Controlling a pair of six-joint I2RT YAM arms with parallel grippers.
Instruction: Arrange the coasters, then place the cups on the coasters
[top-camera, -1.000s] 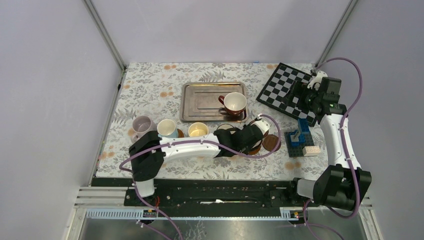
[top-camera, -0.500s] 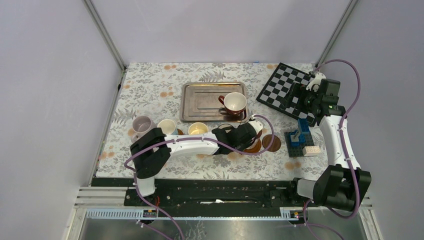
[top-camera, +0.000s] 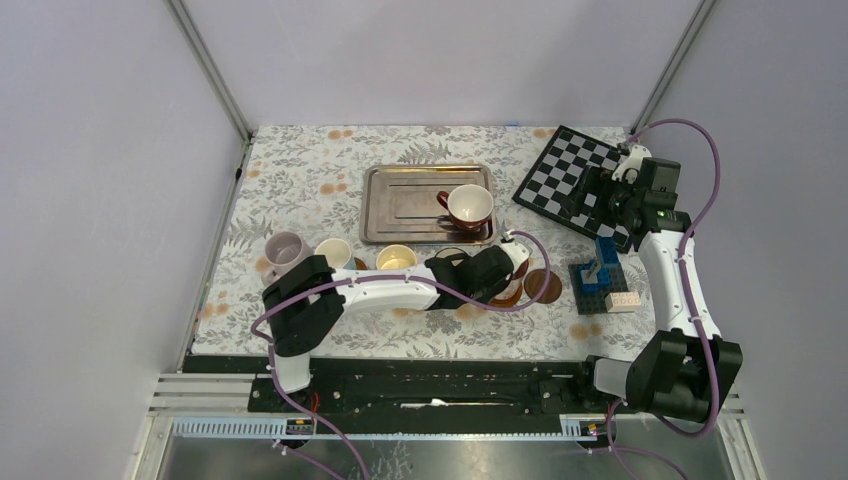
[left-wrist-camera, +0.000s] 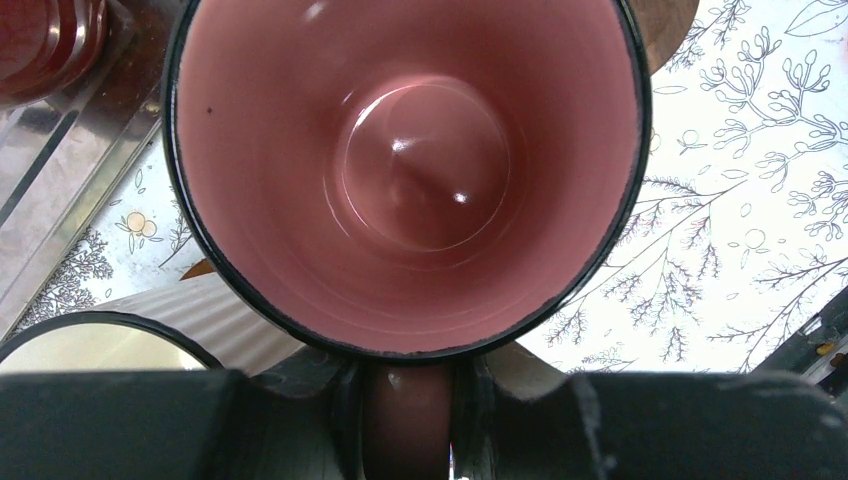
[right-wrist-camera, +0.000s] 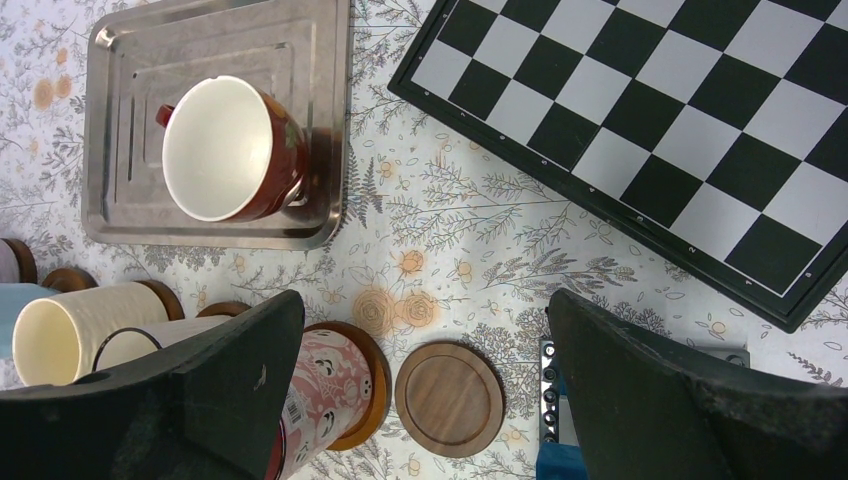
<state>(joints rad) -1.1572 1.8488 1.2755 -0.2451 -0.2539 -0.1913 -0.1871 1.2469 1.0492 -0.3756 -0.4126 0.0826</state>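
Where grey walls (top-camera: 100, 200) enclose a flowered tablecloth (top-camera: 300, 180), a pink cup (left-wrist-camera: 410, 170) is clamped by the left gripper (left-wrist-camera: 405, 420); the right gripper (right-wrist-camera: 422, 300) is spread wide, empty.

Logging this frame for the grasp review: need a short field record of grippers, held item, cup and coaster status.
left gripper: shut on the pink cup's handle
pink cup: over a coaster; cannot tell if it is set down
right gripper: open, empty, above the table by the chessboard
bare coaster: one, right of the pink cup
red cup: on the tray, not on a coaster
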